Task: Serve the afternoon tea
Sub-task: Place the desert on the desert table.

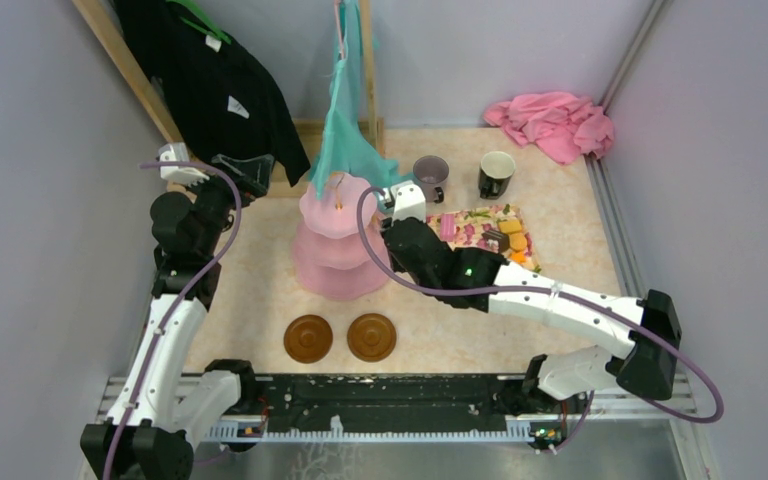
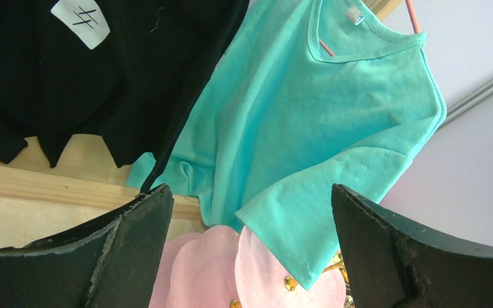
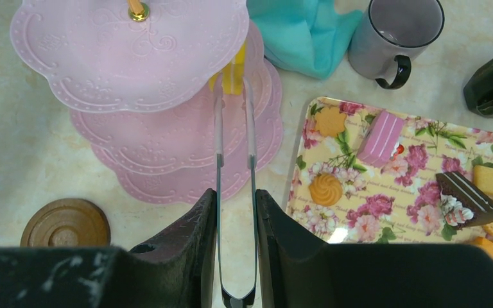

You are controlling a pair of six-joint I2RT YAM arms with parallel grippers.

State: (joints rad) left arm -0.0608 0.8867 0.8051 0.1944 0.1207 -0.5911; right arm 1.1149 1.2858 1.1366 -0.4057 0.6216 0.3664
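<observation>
Right wrist: right jaws clamp metal tongs [image 3: 219, 192] flanking yellow cake [image 3: 234, 76] by scalloped stand [image 3: 128, 58]; left jaws spread.

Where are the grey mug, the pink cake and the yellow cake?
grey mug [image 3: 367, 56], right wrist view, outer wall
pink cake [image 3: 380, 138], right wrist view, top face
yellow cake [image 3: 233, 78], right wrist view, front side

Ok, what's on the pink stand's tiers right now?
The stand's top tier shows only its gold post. The tongs hold a yellow cake at the middle tier; whether it rests there, and the rest underneath, is covered.
</observation>
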